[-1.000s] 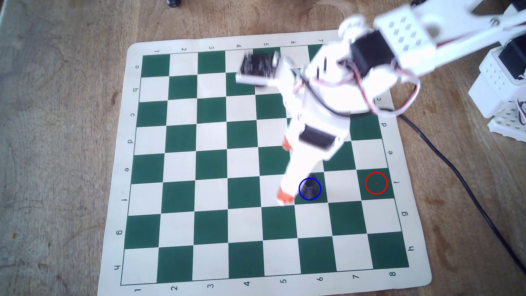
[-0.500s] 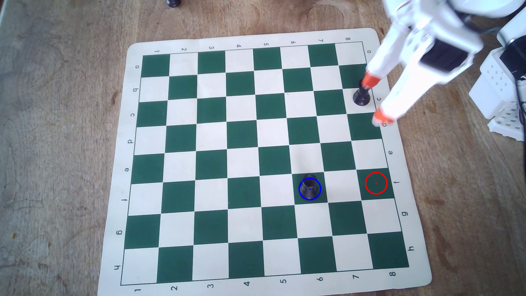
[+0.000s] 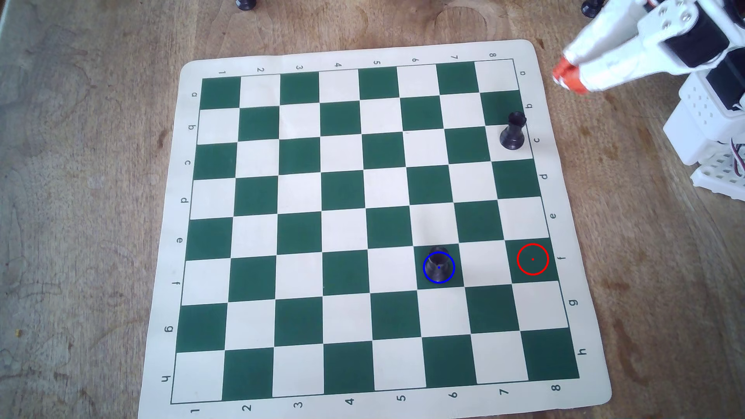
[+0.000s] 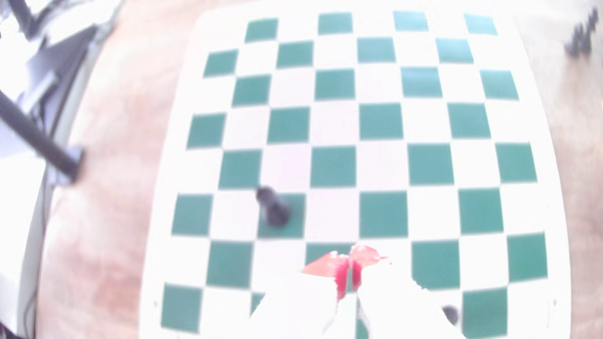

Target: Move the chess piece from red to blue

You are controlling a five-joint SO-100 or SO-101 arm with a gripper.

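In the overhead view a black rook [image 3: 438, 266] stands upright inside the blue circle [image 3: 454, 267] on a green square. The red circle [image 3: 533, 259] lies two squares to its right, with nothing in it. My gripper [image 3: 566, 78], white with orange-red tips, is shut and empty, off the board's upper right corner, far from both circles. In the blurred wrist view the rook [image 4: 273, 207] stands on a green square ahead and left of my closed gripper [image 4: 350, 260].
The green and cream chess mat [image 3: 536, 52] lies on a wooden table. A second black rook [image 3: 513, 131] stands near the mat's right edge; part of it shows in the wrist view [image 4: 451, 313]. Dark pieces [image 3: 245, 4] sit at the top edge. The arm base [image 3: 709, 121] is at right.
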